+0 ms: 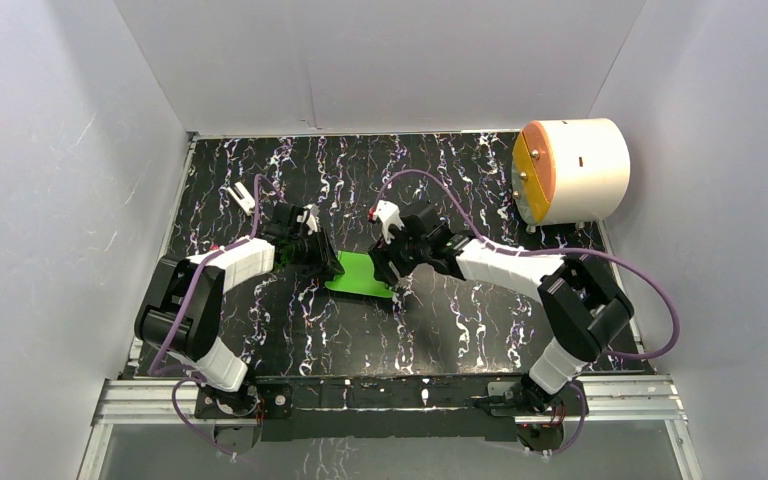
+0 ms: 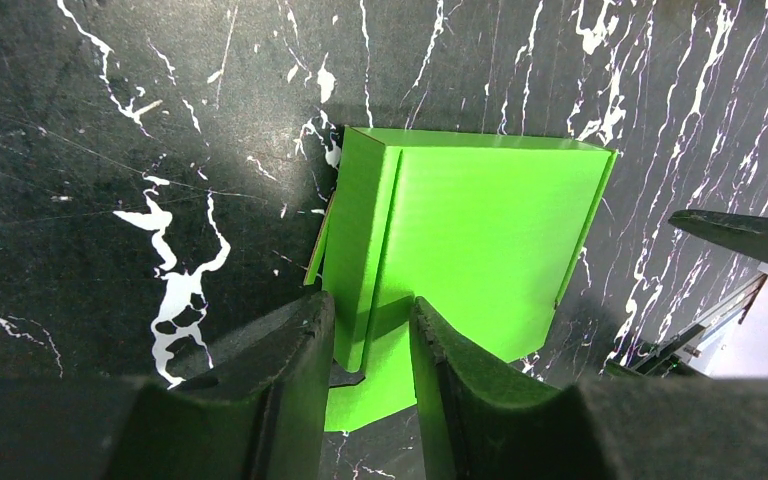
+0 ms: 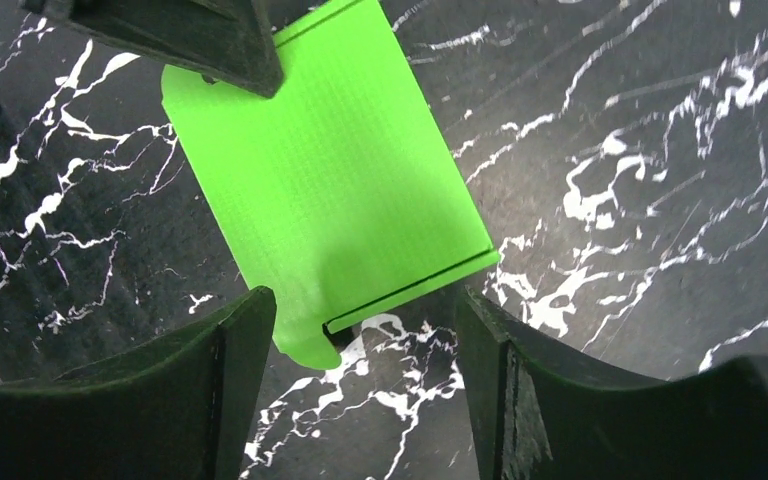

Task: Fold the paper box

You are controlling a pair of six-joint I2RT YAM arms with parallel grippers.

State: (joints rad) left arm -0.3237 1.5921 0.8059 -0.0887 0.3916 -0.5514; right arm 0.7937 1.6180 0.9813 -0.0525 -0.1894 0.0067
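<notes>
The bright green paper box [image 1: 360, 272] lies folded up, with a flap still sticking out, on the black marbled table between my two grippers. In the left wrist view the paper box [image 2: 490, 240] shows a narrow side strip [image 2: 365, 230], which runs in between the fingers of my left gripper [image 2: 372, 305]. Those jaws stand narrowly apart, and I cannot tell whether they pinch the strip. My right gripper [image 3: 365, 300] is wide open just short of the near end of the paper box [image 3: 330, 170] and touches nothing. A left finger [image 3: 210, 40] sits over its far corner.
A large white cylinder with an orange-yellow face [image 1: 570, 170] stands at the back right. A small white object [image 1: 243, 197] lies at the back left. White walls enclose the table on three sides. A right finger [image 2: 750, 235] shows beyond the box.
</notes>
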